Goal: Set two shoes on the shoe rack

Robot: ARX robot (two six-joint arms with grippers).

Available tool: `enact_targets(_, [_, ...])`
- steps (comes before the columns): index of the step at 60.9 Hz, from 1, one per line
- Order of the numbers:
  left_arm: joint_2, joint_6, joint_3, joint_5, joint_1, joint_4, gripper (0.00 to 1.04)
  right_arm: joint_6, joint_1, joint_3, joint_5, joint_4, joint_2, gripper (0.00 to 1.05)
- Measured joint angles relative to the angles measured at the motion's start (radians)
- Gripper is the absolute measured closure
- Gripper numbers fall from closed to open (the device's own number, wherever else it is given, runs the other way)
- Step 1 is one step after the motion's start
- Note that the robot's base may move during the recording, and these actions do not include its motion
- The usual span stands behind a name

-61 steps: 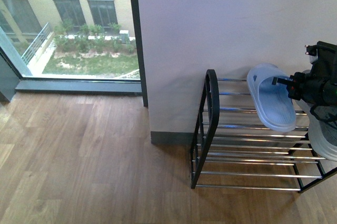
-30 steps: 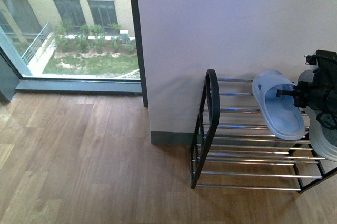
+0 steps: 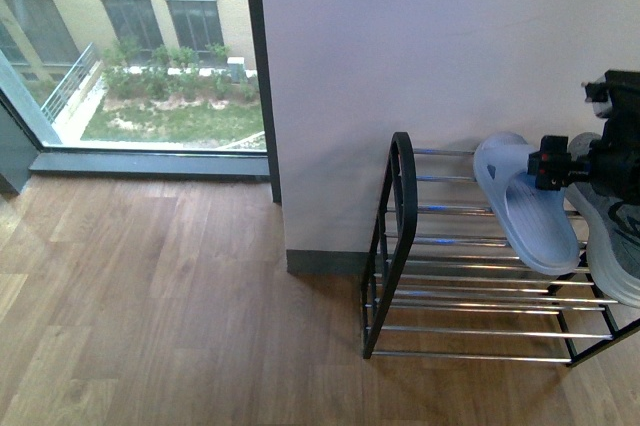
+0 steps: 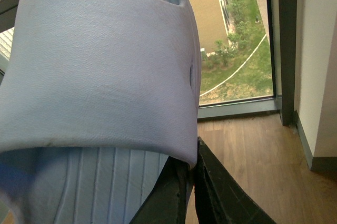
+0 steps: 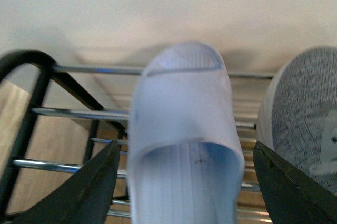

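A pale blue slide sandal hangs tilted over the top shelf of the shoe rack, toe toward the wall. My left gripper is shut on the strap edge of another pale blue sandal, off the rack; in the left wrist view the strap fills the picture and the gripper pinches its rim. In the right wrist view the sandal on the rack sits between the wide-apart fingers of my open right gripper, which does not touch it. A grey sneaker rests on the rack to the sandal's right, also showing as the sneaker.
The rack's chrome rods and black side frame stand against a white wall. Wooden floor spreads to the left. A floor-length window lies at the far left.
The sandal has shifted a little right and lower over the top shelf. The left gripper's hold on the other sandal is unchanged.
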Motion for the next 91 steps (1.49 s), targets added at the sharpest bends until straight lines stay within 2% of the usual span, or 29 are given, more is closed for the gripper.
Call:
enact_targets(9, [0.0, 0.0, 0.0, 0.0, 0.0, 0.0, 1.03, 0.022, 0.008, -0.132, -0.091, 0.043, -0.169, 0.08])
enact_targets(22, [0.0, 0.0, 0.0, 0.0, 0.0, 0.0, 1.03, 0.049, -0.021, -0.315, -0.173, 0.109, -0.349, 0.09])
enact_targets(40, [0.0, 0.0, 0.0, 0.0, 0.0, 0.0, 1.03, 0.07, -0.146, -0.546, -0.262, 0.259, -0.509, 0.09])
enact_targets(55, [0.0, 0.0, 0.0, 0.0, 0.0, 0.0, 1.03, 0.095, -0.204, -0.635, -0.29, 0.422, -0.492, 0.09])
enact_targets(69, [0.0, 0.0, 0.0, 0.0, 0.0, 0.0, 1.03, 0.101, -0.21, -0.637, -0.29, 0.435, -0.489, 0.1])
enact_targets(78, [0.0, 0.0, 0.0, 0.0, 0.0, 0.0, 1.03, 0.095, -0.2, -0.674, -0.274, 0.558, -0.478, 0.31])
enact_targets(82, [0.0, 0.0, 0.0, 0.0, 0.0, 0.0, 1.03, 0.095, -0.198, -0.68, -0.274, 0.573, -0.479, 0.39])
enact_targets(84, [0.0, 0.0, 0.0, 0.0, 0.0, 0.0, 1.03, 0.096, -0.198, -0.682, -0.274, 0.575, -0.479, 0.47])
enact_targets(91, [0.0, 0.0, 0.0, 0.0, 0.0, 0.0, 1.03, 0.096, -0.198, -0.685, -0.271, 0.575, -0.479, 0.65])
